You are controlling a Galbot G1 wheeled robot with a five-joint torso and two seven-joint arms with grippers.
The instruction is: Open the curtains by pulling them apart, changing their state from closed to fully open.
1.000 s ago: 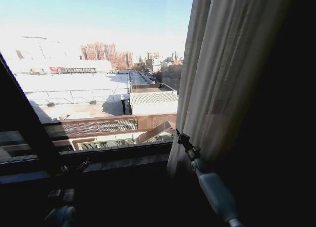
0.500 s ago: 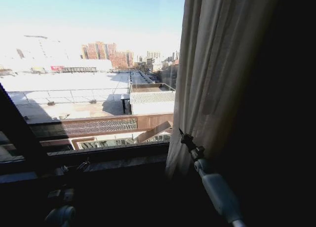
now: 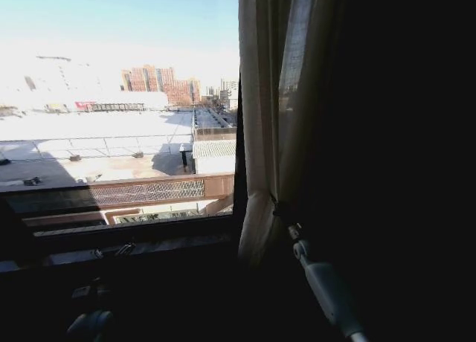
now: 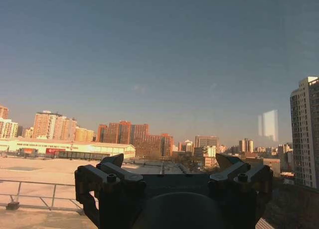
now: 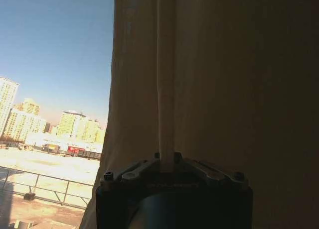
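The right gripper (image 3: 280,208) is reaching up from the dark lower foreground on its pale arm and is clenching a pleat of the curtains (image 3: 279,119) low down, just beside the window sill (image 3: 149,244). From the right wrist view the jaws are pressing together on a narrow vertical fold of the curtains (image 5: 199,74), with the right gripper (image 5: 167,159) pinching it right at the tips.

The left gripper (image 3: 111,253) is sitting low and idle in shadow, close in front of the window sill and well apart from the fabric. In the left wrist view the left gripper (image 4: 172,167) is standing released, its two fingers (image 4: 112,171) spread wide with nothing between them, facing the glass.

The room on this side of the window sill is lying in deep shadow, and little can be told of its floor or walls. The curtains are hanging gathered at the right end of the sill, their cream pleats bunching into a column, with the darker part running further right into blackness.

Beyond the window sill the glass is showing a bright flat rooftop (image 3: 104,126) with a railing, then a low brown wall (image 3: 134,189) below it. Farther off, reddish tower blocks (image 3: 160,78) are standing under a clear blue sky (image 3: 119,22).
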